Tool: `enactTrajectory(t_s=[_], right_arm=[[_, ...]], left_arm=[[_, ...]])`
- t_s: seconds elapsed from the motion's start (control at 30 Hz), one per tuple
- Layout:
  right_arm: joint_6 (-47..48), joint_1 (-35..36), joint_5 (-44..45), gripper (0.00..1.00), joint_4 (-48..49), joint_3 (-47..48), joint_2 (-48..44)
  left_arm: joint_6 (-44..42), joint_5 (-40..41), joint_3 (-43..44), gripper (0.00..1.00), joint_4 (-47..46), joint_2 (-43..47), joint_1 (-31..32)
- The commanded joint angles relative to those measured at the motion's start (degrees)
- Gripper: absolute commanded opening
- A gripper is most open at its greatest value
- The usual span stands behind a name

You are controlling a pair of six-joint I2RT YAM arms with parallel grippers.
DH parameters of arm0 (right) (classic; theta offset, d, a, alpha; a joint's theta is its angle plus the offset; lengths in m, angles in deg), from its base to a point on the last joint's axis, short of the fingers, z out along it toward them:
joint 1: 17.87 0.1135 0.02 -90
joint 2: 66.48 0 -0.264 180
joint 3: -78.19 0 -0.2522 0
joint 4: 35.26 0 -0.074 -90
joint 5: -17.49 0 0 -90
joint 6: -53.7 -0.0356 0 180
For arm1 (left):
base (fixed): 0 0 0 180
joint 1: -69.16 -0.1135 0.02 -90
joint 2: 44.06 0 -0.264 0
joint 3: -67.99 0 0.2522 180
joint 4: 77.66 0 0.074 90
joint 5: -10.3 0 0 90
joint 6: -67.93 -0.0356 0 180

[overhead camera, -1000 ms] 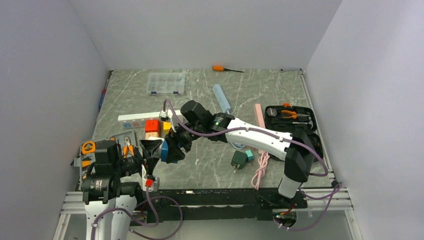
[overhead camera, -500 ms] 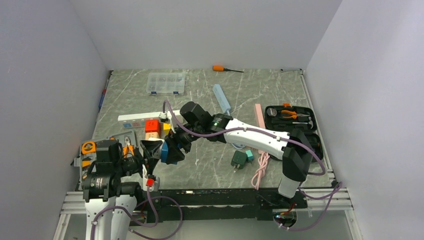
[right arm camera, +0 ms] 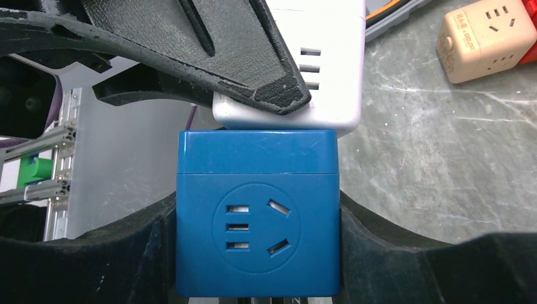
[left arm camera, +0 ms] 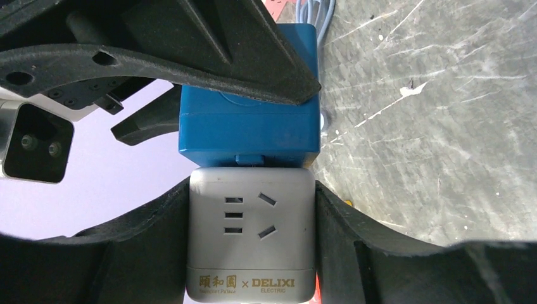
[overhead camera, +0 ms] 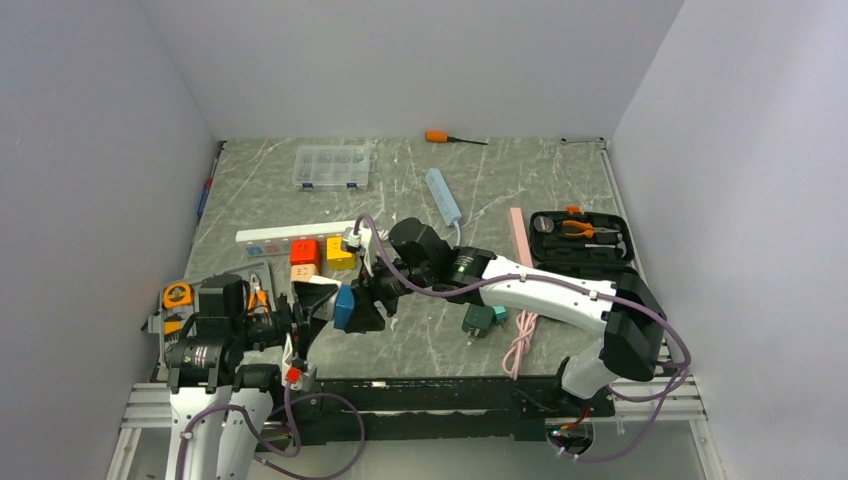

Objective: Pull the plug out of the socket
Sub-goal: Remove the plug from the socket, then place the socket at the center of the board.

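Grey veined tabletop (overhead camera: 540, 175) between plain white walls (overhead camera: 400, 60)

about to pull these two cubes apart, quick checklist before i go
1. Left fingers clamp both sides of the white socket cube: ok.
2. Right fingers clamp both sides of the blue plug cube: ok.
3. Cubes squarely in line for a straight pull: not ok, they are tilted and offset.
4. Plug loosened from the socket: ok, the seam is no longer flush.
5. Grip firm enough not to slip: cannot tell.
6. Beige cube out of the pull path: ok, it lies off to one side on the table.
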Motion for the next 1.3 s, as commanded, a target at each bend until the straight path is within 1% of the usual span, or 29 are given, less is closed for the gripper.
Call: enactTrajectory(t_s=[0.0,0.17,0.4,0.53,0.67,0.77,0.8,0.83,0.87,0.93,1.0,1.07,1.13,1.27], right_arm=[[-0.26,-0.90,-4.97,0.00,-12.68,-2.96,-5.04],[0.23,-1.13,-3.42,0.00,-15.40,-4.35,-7.32],[-0.03,-1.85,-2.17,0.00,-17.61,-7.10,-10.84],[0.02,-2.11,-0.44,0.00,-19.40,-8.62,-12.13],[-0.86,-3.54,5.46,0.00,-19.06,-10.44,-13.14],[-2.19,-6.18,13.67,0.00,-18.57,-11.14,-11.83],[-2.86,-6.80,18.40,0.00,-18.46,-11.20,-11.02],[-3.70,-7.66,20.48,0.00,-17.98,-11.38,-10.08],[-4.40,-8.45,22.35,0.00,-17.29,-11.49,-9.01],[-5.65,-9.12,27.71,0.00,-16.37,-11.01,-6.51],[-6.50,-9.43,31.83,0.00,-15.52,-10.12,-3.14],[-7.57,-9.67,35.17,0.00,-13.83,-9.89,-0.42],[-8.61,-10.08,37.32,0.00,-12.31,-9.76,2.39],[-9.77,-10.33,42.68,0.00,-10.11,-9.66,7.79]], left_arm=[[-8.49,11.82,0.08,0.00,-2.31,-0.73,-1.75],[-15.24,16.67,-0.96,0.00,-0.40,-1.78,-1.71],[-20.47,23.46,-2.47,0.00,-1.09,-2.88,-1.75],[-20.03,23.88,-2.72,0.00,-2.59,-2.84,-1.78],[-18.25,22.18,-3.01,0.00,-3.72,-2.68,-1.74],[-9.68,19.20,-2.24,0.00,-6.98,-3.39,-1.53],[-4.86,18.53,-1.31,0.00,-8.15,-4.09,-1.16],[0.62,18.51,-0.10,0.00,-9.23,-5.16,-0.52],[6.48,19.28,1.93,0.00,-10.35,-6.29,0.12],[19.76,22.62,5.14,0.00,-12.34,-9.15,4.21],[29.18,26.38,8.57,0.00,-12.19,-12.36,7.57],[35.28,29.43,10.71,0.00,-11.15,-14.90,11.33],[39.11,32.36,11.49,0.00,-11.19,-16.36,15.17],[37.29,38.87,8.27,0.00,-12.98,-16.31,22.48]])
